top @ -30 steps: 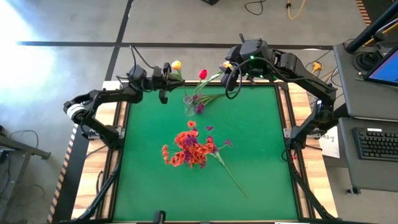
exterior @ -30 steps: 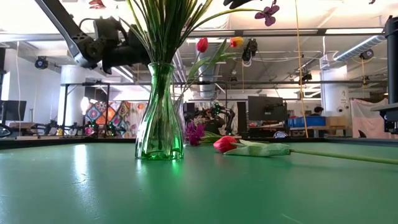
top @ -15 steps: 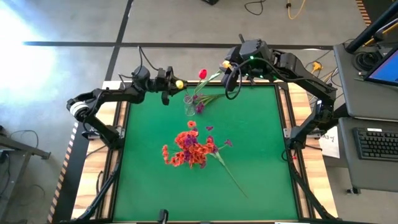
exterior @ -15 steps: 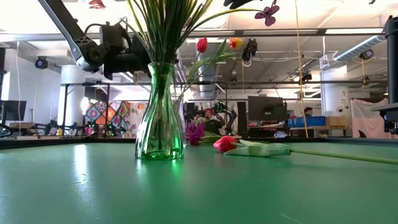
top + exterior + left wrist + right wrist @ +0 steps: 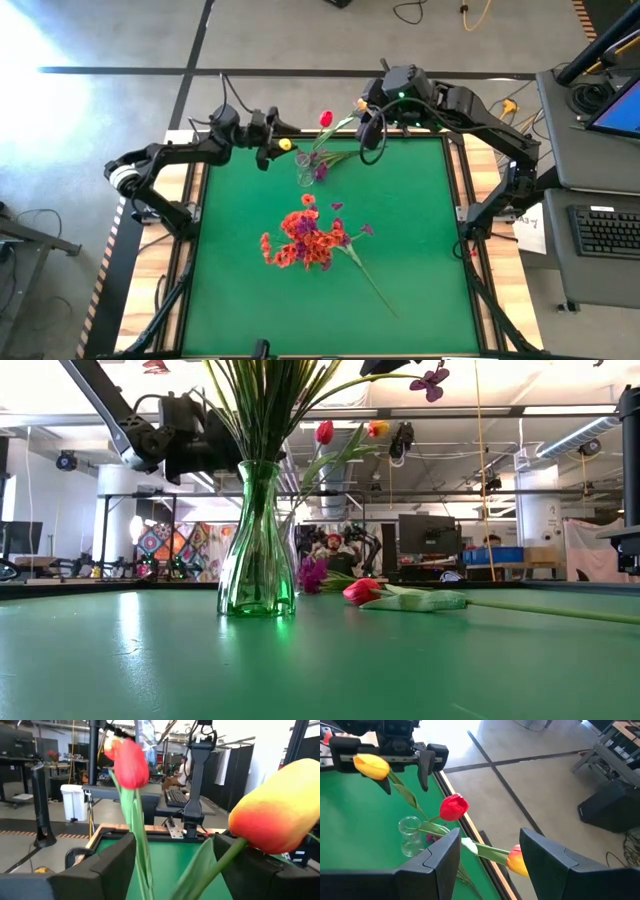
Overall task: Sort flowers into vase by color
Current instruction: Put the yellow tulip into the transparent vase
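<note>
Sorting is partly done on my green counter (image 5: 420, 250). The largest mass, a bunch of orange-red and purple sprays (image 5: 305, 240), stands well apart from the vase (image 5: 304, 172), on the near side of it, in a taller green-tinted vase (image 5: 255, 550), its colours mixed. I judge that bunch to be unsorted. My left claw (image 5: 275, 143) hangs just left of the vase, fingers spread wide around the stem of a yellow tulip (image 5: 286, 145) whose foot reaches down into the vase. My right claw (image 5: 372, 125) hovers above and to the right of the vase, also wide, with the stem of a yellow-orange tulip (image 5: 516, 861) passing loosely between the fingers. A red tulip (image 5: 325, 119) already rises from the vase, between the two claws. A pink-red tulip (image 5: 365, 592) lies flat on the counter, apart from the vase, waiting its turn. No brand, label or writing on the flowers or vases can be read.
</note>
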You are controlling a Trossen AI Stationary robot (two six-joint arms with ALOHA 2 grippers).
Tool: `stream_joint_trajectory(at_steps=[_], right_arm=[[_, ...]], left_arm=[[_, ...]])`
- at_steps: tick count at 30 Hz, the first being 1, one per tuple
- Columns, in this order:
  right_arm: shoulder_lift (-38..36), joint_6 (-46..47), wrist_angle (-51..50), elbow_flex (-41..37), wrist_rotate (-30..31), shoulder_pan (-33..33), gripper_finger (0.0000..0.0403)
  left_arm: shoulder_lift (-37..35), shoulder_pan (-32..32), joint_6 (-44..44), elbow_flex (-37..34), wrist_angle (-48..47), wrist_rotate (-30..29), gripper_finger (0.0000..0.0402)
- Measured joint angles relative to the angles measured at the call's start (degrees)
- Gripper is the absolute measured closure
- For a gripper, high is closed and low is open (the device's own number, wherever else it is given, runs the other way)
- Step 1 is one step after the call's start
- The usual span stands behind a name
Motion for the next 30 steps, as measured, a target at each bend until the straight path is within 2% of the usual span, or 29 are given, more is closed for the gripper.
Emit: stream_joint_trajectory(at_steps=[7,16,24,30], right_arm=[[0.0,-1.0,0.0,0.0,0.0,0.0,0.0207],[0.0,-1.4,0.0,0.0,0.0,0.0,0.0207],[0.0,-1.6,0.0,0.0,0.0,0.0,0.0207],[0.0,-2.1,0.0,0.0,0.0,0.0,0.0207]], left_arm=[[-0.4,0.0,-4.4,1.9,-0.9,2.5,0.0105],[-0.5,-0.1,-4.3,4.9,-13.2,3.9,0.0028],[-0.5,0.3,-3.2,11.1,-28.0,7.5,0.0025],[-0.6,0.5,0.9,16.7,-46.3,7.1,0.0025]])
